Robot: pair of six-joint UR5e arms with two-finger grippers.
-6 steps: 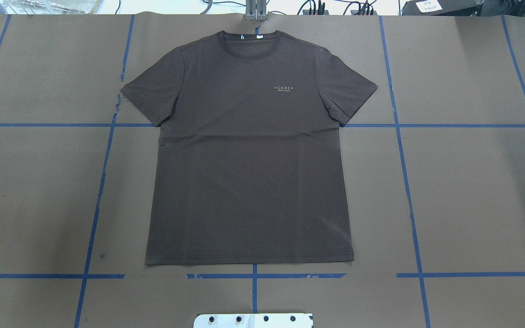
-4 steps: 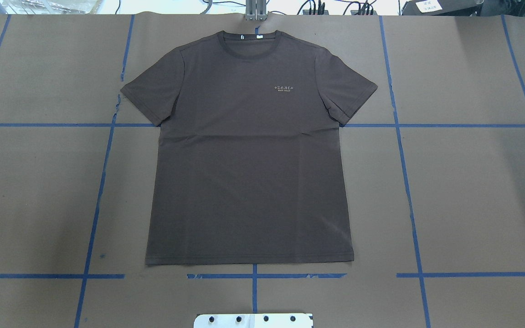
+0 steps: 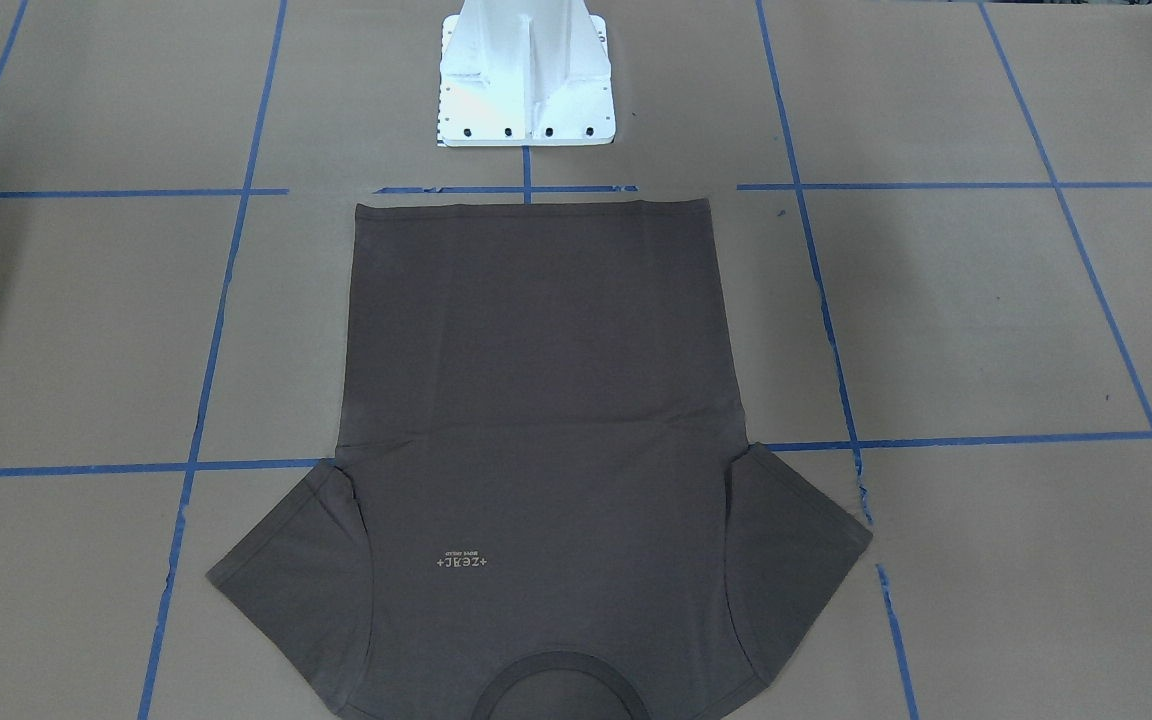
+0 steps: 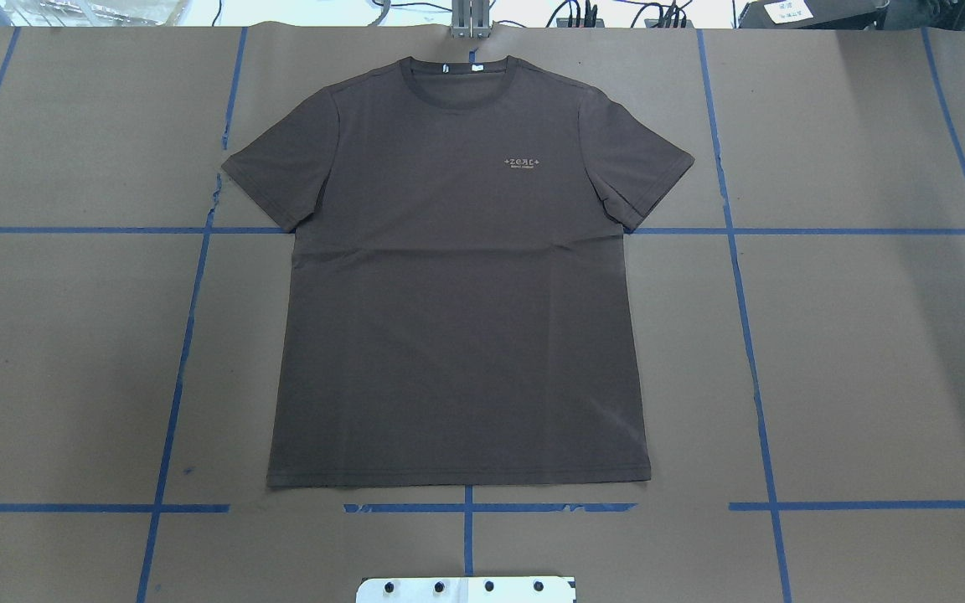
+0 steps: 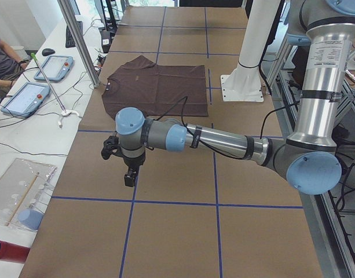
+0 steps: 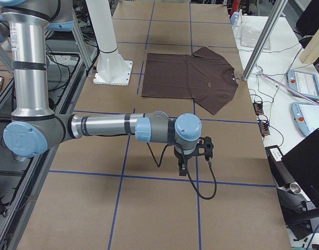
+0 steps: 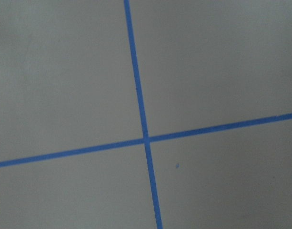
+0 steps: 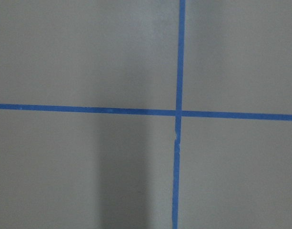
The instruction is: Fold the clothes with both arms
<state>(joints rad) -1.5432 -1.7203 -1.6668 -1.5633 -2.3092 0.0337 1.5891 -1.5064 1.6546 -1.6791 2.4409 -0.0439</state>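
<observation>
Here, T-shirt (image 4: 457, 318) edges flat, left hand (image 5: 130, 178) and right hand (image 6: 183, 170) well aside.

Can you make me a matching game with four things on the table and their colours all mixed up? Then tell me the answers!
Things:
1. T-shirt
2. pedestal base
3. tape lines
4. chest lettering

Colours:
A. blue
B. pale
C. dark brown-grey
D. white

Pairs: 1-C, 2-D, 3-A, 4-B.
</observation>
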